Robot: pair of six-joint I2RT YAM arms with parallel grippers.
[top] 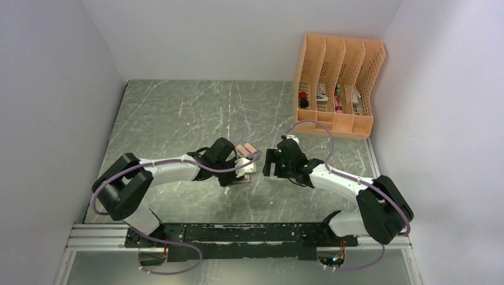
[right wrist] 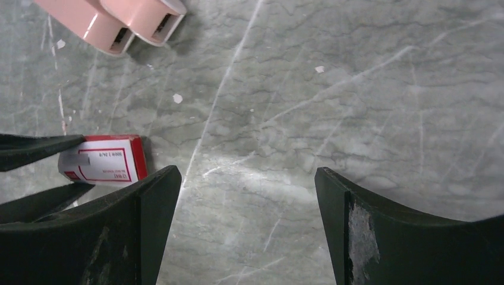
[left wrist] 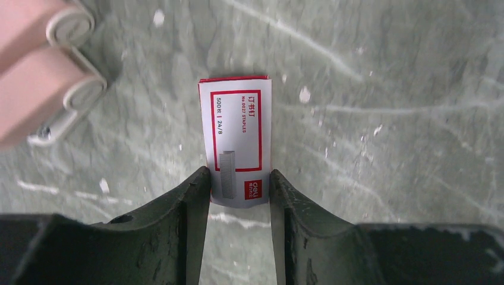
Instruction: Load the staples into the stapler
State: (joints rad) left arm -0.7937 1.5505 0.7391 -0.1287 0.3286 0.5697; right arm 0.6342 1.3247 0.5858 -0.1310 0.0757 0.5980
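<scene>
Left tool (left wrist: 240, 184) pinches the staples box (left wrist: 236, 130) by its near end only, with both fingers touching its sides. Cannot tell whether the box rests on the bench (left wrist: 386, 119). Right tool (right wrist: 248, 181) stands wide, holding nothing. Risks: the short end-grip may let the box pivot or slip; the squeeze may crush the card and jam its tray; the pink staplers (left wrist: 44, 89) nearby could get knocked.

The closed red-and-white staples box (left wrist: 238, 139) lies label-up near two side-by-side salmon-pink staplers (left wrist: 44, 89).
</scene>
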